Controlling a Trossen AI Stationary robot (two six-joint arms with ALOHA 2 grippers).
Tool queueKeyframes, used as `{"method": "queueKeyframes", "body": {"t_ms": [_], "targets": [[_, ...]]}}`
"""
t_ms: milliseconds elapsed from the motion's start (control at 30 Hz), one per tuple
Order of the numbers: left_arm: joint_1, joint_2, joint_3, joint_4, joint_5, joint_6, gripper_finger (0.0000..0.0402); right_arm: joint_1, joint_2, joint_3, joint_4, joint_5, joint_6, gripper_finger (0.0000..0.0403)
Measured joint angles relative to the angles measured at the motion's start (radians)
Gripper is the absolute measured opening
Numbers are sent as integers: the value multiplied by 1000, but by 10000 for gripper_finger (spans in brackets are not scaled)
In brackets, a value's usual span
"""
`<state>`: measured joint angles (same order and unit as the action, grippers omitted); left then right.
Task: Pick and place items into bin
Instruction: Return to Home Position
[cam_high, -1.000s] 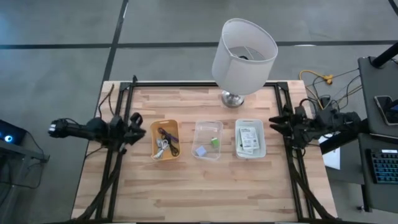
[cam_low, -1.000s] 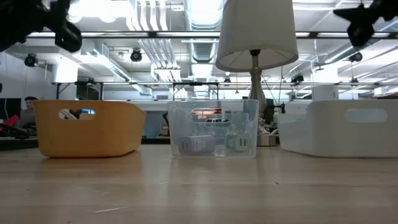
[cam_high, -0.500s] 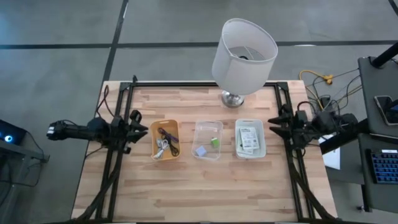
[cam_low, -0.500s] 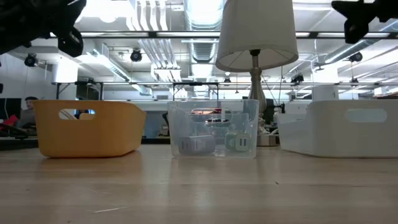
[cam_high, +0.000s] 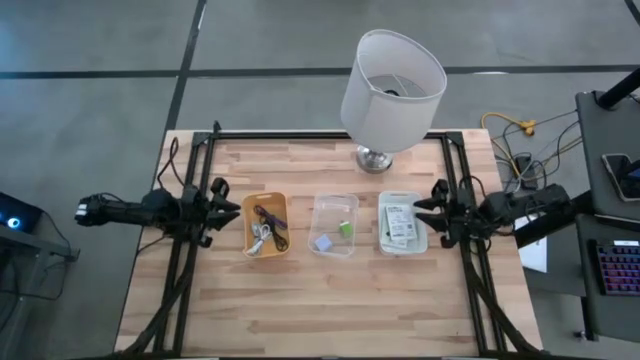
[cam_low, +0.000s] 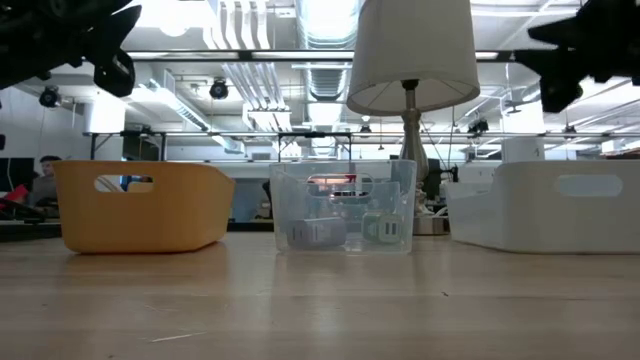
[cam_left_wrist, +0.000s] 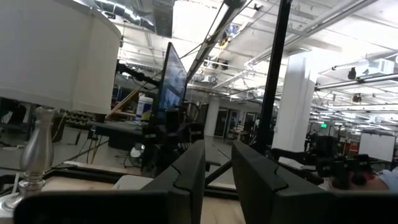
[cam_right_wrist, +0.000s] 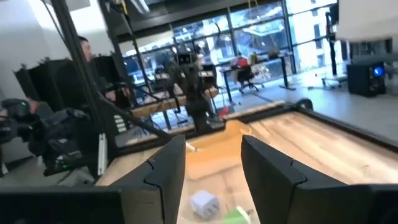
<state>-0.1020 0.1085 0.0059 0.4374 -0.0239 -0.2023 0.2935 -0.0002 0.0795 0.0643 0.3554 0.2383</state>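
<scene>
Since a second ago the right gripper (cam_high: 421, 213) has come inward from the table's right edge and now hangs just beside the right wall of the white bin (cam_high: 402, 252), above the tabletop; its fingers are partly open with nothing between them. The left gripper (cam_high: 231, 208) has crept only slightly toward the orange bin (cam_high: 246, 232) and hovers just off that bin's left wall, its fingers parted by a narrow gap and holding nothing. All the small items lie in the 3 bins, which stand in a row across the middle of the wooden table (cam_high: 330, 300). The orange bin on the left holds thin coiled cables (cam_high: 268, 226) (black, purple and white strands, tangled together). The clear bin (cam_high: 334, 196) in the centre holds a green block (cam_high: 345, 229) and a pale-blue block (cam_high: 322, 242), lying near each other but apart. The white bin on the right holds the white printed card boxes (cam_high: 399, 222). Behind the bins, at the table's far edge, stands the white-shaded lamp (cam_high: 392, 90), upright on its metal base.
</scene>
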Motion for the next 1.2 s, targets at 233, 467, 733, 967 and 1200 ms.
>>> {"method": "queueKeyframes", "body": {"t_ms": [233,467,733,967,1200], "targets": [[0,0,-1,0,2,0,63,1,3,-71,43,0,56,137],[25,-69,-1,-2,4,0,63,1,11,-71,43,34,50,141],[159,-82,-1,72,-1,0,63,1,14,-71,44,35,48,135],[198,-72,1,86,-1,0,63,1,29,-71,44,37,47,139],[198,-33,1,83,0,0,63,1,27,-71,45,37,47,135]]}}
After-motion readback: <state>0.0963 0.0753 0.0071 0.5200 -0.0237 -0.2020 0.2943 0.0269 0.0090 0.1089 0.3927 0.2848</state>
